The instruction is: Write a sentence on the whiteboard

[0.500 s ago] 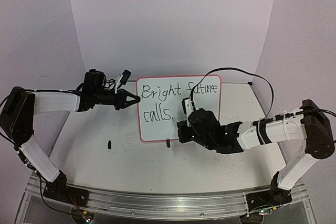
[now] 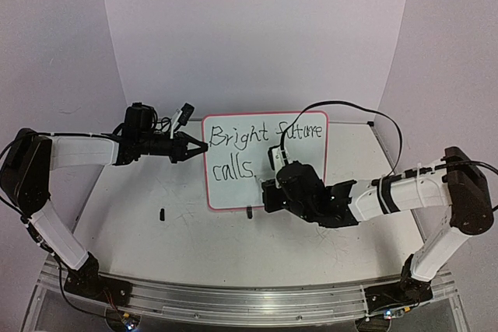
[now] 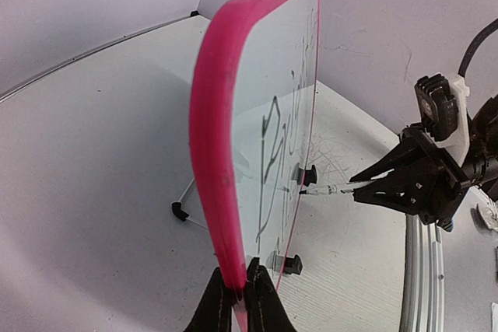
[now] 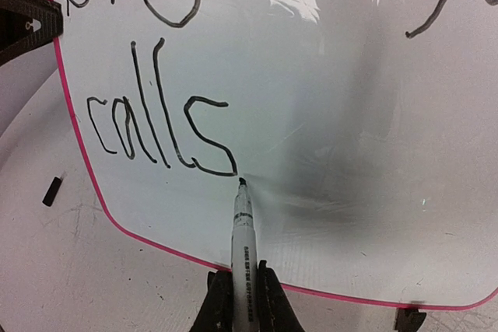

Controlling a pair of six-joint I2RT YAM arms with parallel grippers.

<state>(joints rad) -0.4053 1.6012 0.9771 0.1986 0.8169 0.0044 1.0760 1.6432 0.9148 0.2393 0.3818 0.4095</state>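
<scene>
The whiteboard (image 2: 299, 180), white with a thin pink frame, stands upright mid-table. It bears the sentence (image 2: 261, 136) in black marker: "Bright future" above "calls" (image 4: 159, 118). My left gripper (image 2: 201, 146) is shut on the board's left edge (image 3: 214, 192). My right gripper (image 2: 266, 186) is shut on a white marker (image 4: 245, 250). The marker's black tip (image 4: 242, 183) rests at the board just right of the last "s". In the left wrist view the marker (image 3: 331, 189) and the right gripper (image 3: 408, 180) show beyond the board.
A small black cap-like piece (image 2: 162, 214) lies on the table left of the board. One black clip foot (image 2: 249, 211) shows under the board's lower edge. A black cable (image 2: 366, 118) arcs over the right arm. Curved white walls enclose the back.
The right arm has shifted slightly left and down, bringing the marker tip just past the end of "calls". The left arm and the board have not moved.
</scene>
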